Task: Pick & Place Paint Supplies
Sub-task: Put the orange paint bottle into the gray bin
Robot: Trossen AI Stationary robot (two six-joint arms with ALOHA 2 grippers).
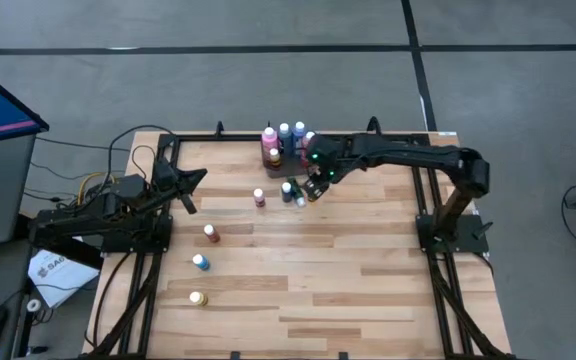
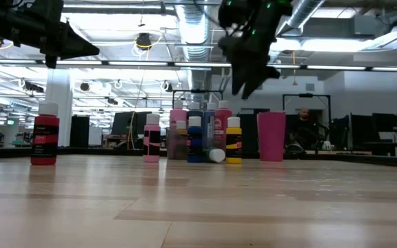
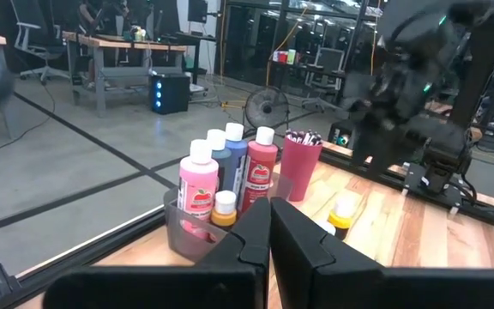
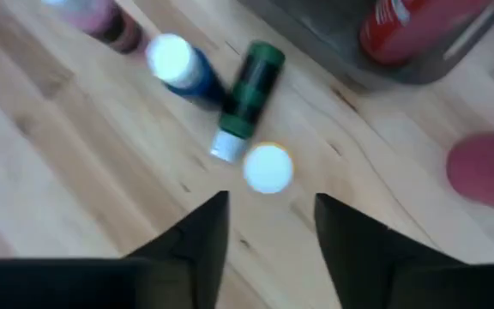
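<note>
1 green bottle [image 4: 250,84] lies toppled on the table [image 1: 348,280], its long axis running across the boards at a slant, pale cap toward the right gripper [image 4: 268,225] and base toward the grey tray [image 4: 384,64]. Just beside its cap stands a bottle seen cap-on from above [image 4: 268,167], and a blue bottle [image 4: 183,67] stands upright beside its flank. The right gripper hangs above this cluster with its 2 fingers apart, holding nothing.

In the high view the cluster sits at about 12 o'clock from the table's middle, just in front of the tray [image 1: 280,168]. The tray holds upright bottles — a pink one [image 3: 197,190], 2 blue ones [image 3: 220,165], a red one [image 3: 260,167] and a small yellow one [image 3: 224,209]. The pink cup [image 3: 300,165] stands beside the tray, dark brush tips showing at its rim.

Toward 9 o'clock, 3 more bottles stand well apart in a line: red [image 1: 211,234], blue [image 1: 200,263], yellow [image 1: 198,299]. A pink bottle [image 1: 259,198] stands alone near the cluster.

The left gripper [image 3: 268,225] waits raised at the table's 10 o'clock edge, fingers pressed together, empty.
</note>
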